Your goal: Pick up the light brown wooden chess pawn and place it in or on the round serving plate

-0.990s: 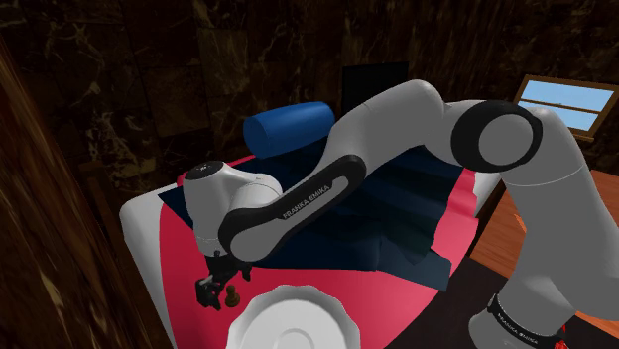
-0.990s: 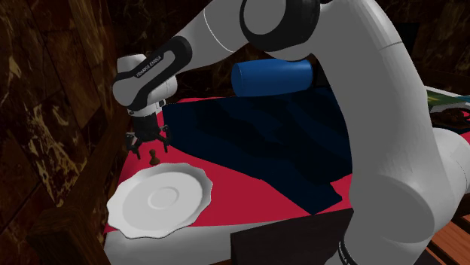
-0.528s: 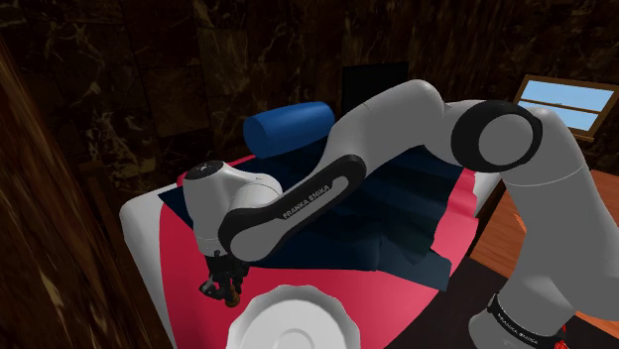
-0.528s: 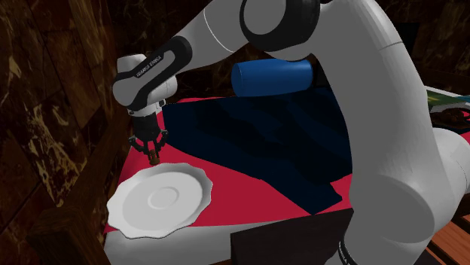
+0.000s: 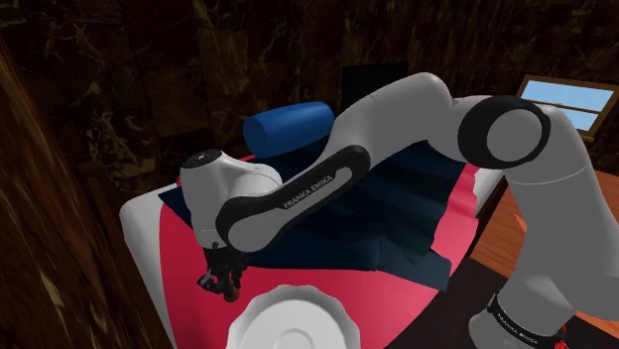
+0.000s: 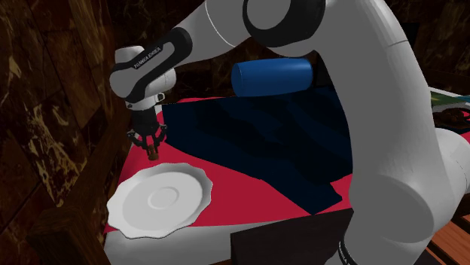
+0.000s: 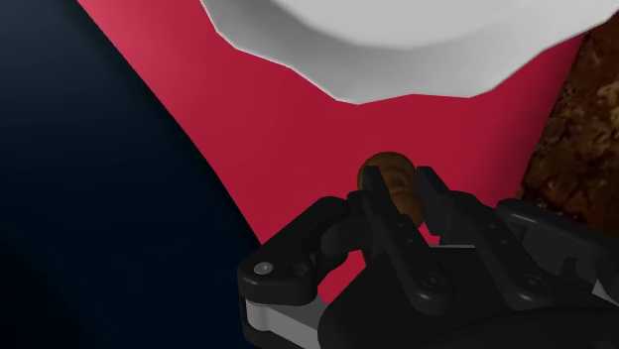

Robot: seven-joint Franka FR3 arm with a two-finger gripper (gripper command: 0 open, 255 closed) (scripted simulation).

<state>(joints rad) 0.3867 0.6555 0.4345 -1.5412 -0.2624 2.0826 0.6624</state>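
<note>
- Clasping the brown pawn (image 7: 387,171) by its round head, the gripper (image 7: 400,190) has its jaws drawn narrow, one black finger (image 7: 371,198) pressed on each side of the piece.
- In the second exterior view the pawn (image 6: 154,156) hangs upright under the gripper (image 6: 153,150), above the red bedcover (image 6: 226,188); whether its base touches the cover I cannot tell.
- The white plate (image 6: 158,199) lies flat on the cover just below the pawn in that view, its wavy rim near the piece and not touching it.
- The plate reaches close to the bed's edge at the second exterior view's left, where a dark marbled wall (image 6: 53,113) stands.
- In the wrist view, bare red cover (image 7: 278,129) runs between the fingers and the plate's rim (image 7: 357,91).
- A dark blue blanket (image 7: 89,198) borders that red strip; its edge runs slantwise, well clear of the pawn.
- In the shoulder view the gripper (image 5: 220,286) and pawn (image 5: 230,290) sit just up and left of the plate (image 5: 288,317), which the bottom edge cuts off.
- A blue bolster (image 5: 288,127) lies at the bed's far end, well apart from the gripper.
</note>
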